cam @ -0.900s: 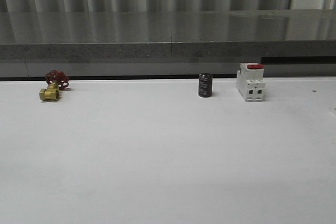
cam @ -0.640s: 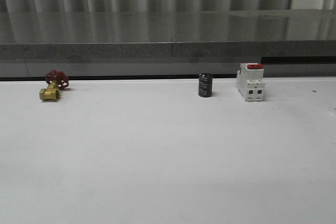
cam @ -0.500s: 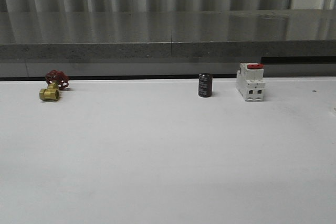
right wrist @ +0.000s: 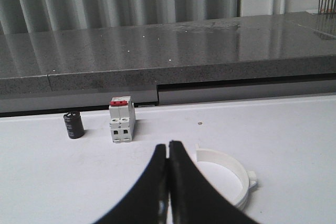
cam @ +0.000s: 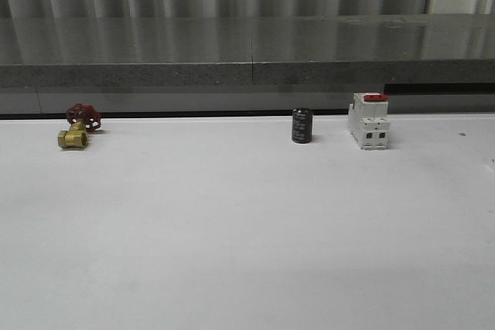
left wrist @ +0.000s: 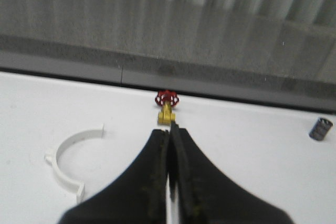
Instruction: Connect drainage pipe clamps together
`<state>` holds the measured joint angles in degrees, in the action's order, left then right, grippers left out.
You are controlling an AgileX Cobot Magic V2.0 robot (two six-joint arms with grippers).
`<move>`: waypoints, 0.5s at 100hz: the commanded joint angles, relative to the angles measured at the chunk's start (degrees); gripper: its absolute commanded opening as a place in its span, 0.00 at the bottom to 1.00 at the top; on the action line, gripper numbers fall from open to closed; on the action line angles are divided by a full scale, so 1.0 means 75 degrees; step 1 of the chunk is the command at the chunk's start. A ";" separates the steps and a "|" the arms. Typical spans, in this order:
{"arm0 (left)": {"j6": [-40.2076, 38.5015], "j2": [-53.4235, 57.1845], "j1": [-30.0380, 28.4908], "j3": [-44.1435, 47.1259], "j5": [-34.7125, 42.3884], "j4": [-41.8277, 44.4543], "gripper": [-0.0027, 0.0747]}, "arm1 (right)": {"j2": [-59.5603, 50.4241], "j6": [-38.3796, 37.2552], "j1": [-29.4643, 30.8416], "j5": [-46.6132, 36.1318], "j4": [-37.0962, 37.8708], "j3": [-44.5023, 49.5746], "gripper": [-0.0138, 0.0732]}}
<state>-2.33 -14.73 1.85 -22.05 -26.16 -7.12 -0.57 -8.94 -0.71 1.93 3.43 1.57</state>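
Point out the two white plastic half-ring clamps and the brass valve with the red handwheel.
Left white half-ring clamp (left wrist: pixel 64 167), left wrist view, mid-arc.
Right white half-ring clamp (right wrist: pixel 239 174), right wrist view, outer rim.
Brass valve with red handwheel (cam: pixel 74 138), front view, brass body.

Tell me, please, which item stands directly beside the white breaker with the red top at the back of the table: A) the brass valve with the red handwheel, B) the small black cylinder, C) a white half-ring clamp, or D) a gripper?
B: in the front view the small black cylinder stands just left of the white breaker, while the brass valve sits far off at the table's left.
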 commanded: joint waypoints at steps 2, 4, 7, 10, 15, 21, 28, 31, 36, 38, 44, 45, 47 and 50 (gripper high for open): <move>-0.0016 -0.1144 0.0016 -0.1247 -0.0870 -0.0015 0.01 | -0.0110 0.0025 0.0047 -0.0635 0.0042 -0.0130 0.08; -0.0016 -0.1372 0.0016 -0.1431 -0.1087 0.0007 0.01 | -0.0110 0.0025 0.0047 -0.0635 0.0042 -0.0130 0.08; -0.0016 -0.1731 0.0016 -0.1660 -0.1323 0.0007 0.01 | -0.0110 0.0025 0.0047 -0.0635 0.0042 -0.0130 0.08; -0.0016 -0.2002 0.0016 -0.1864 -0.1506 0.0007 0.01 | -0.0110 0.0025 0.0047 -0.0635 0.0042 -0.0130 0.08; -0.0016 -0.2433 0.0016 -0.2203 -0.1757 0.0007 0.01 | -0.0110 0.0025 0.0047 -0.0635 0.0042 -0.0130 0.08; -0.0016 -0.2901 0.0016 -0.2454 -0.1975 0.0007 0.01 | -0.0110 0.0025 0.0047 -0.0635 0.0042 -0.0130 0.08; -0.0016 -0.3311 0.0016 -0.2610 -0.2015 0.0007 0.01 | -0.0110 0.0025 0.0047 -0.0635 0.0042 -0.0130 0.08; -0.0016 -0.3447 0.0016 -0.2646 -0.2015 0.0007 0.01 | -0.0110 0.0025 0.0047 -0.0635 0.0042 -0.0130 0.08; -0.0016 -0.3621 0.0016 -0.2644 -0.2015 0.0007 0.01 | -0.0110 0.0025 0.0047 -0.0635 0.0042 -0.0130 0.08; -0.0016 -0.3698 0.0016 -0.2644 -0.2015 0.0007 0.01 | -0.0110 0.0025 0.0047 -0.0635 0.0042 -0.0130 0.08; -0.0016 -0.3902 0.0016 -0.2644 -0.2015 0.0021 0.01 | -0.0110 0.0025 0.0047 -0.0635 0.0042 -0.0130 0.08; -0.0016 -0.3919 0.0016 -0.2644 -0.2015 0.0021 0.01 | -0.0110 0.0025 0.0047 -0.0635 0.0042 -0.0130 0.08; -0.0016 -0.3992 0.0016 -0.2644 -0.2015 0.0021 0.01 | -0.0110 0.0025 0.0047 -0.0635 0.0042 -0.0130 0.08; -0.0016 -0.4048 0.0016 -0.2644 -0.2015 0.0021 0.01 | -0.0110 0.0025 0.0047 -0.0635 0.0042 -0.0130 0.08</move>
<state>-2.33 -43.46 1.85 -39.77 -44.01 -6.51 -0.57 -8.94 -0.71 1.93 3.43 1.57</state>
